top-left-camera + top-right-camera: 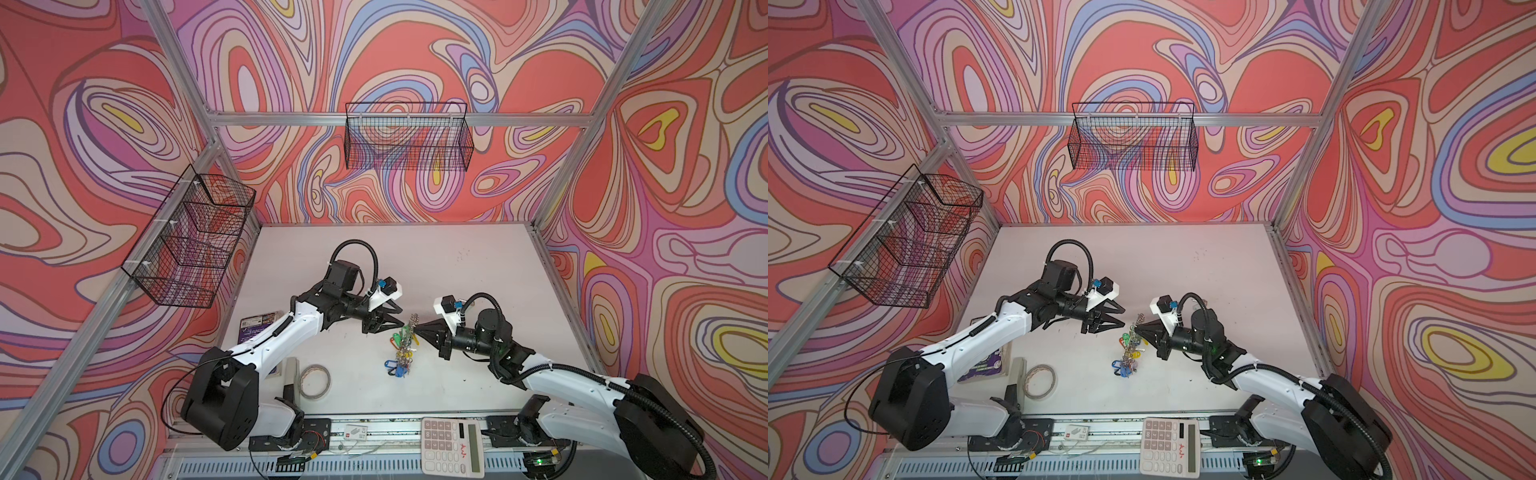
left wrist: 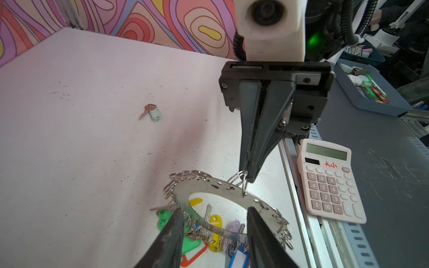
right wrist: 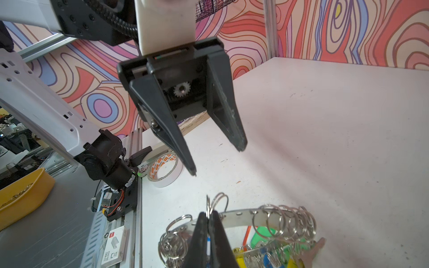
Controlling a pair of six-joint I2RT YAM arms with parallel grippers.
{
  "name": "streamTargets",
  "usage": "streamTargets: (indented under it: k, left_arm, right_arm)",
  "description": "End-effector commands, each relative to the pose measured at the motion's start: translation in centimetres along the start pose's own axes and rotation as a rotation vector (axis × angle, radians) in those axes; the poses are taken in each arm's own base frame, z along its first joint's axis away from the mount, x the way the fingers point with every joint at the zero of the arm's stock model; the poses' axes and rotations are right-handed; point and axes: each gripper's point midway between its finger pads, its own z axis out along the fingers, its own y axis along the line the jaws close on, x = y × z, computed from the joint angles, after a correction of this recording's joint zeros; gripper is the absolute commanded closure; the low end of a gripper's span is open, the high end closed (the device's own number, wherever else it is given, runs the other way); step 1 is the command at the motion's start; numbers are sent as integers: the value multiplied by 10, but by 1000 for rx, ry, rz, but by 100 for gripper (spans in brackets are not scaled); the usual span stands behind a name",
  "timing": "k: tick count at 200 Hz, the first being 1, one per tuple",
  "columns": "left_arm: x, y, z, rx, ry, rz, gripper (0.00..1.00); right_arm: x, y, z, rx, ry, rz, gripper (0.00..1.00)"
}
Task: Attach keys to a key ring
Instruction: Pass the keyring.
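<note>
Calculator [image 1: 453,446], tape roll [image 3: 169,179] well apart from key ring [image 2: 204,185]

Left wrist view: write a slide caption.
Right gripper pinches a split ring on the key ring; left gripper open beside it.

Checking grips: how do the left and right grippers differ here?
The left gripper has its jaws apart; the right gripper has them pressed together. The left gripper holds nothing; the right gripper pinches a small split ring on the key ring. Both have black tapered fingers aimed at the key ring.
</note>
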Motion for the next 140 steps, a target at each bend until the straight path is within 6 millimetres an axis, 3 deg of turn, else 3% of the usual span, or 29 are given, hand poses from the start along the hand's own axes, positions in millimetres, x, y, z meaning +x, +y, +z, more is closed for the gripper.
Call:
streamTargets:
  k: [1,73,107,140]
  left_arm:
    - [-2,-9,9,70,9,25,57]
    - [1,-11,19,102,15,10,76]
    - [2,-10,20,110,29,-4,90]
    - [2,-14,22,115,44,-6,94]
  right_arm:
    - [-12,6,-1,-19,-49,-44,100]
    - [-9,5,0,-20,-41,-37,100]
    - [-10,5,0,-18,-44,-37,100]
    - [-10,5,0,-18,-42,-36,100]
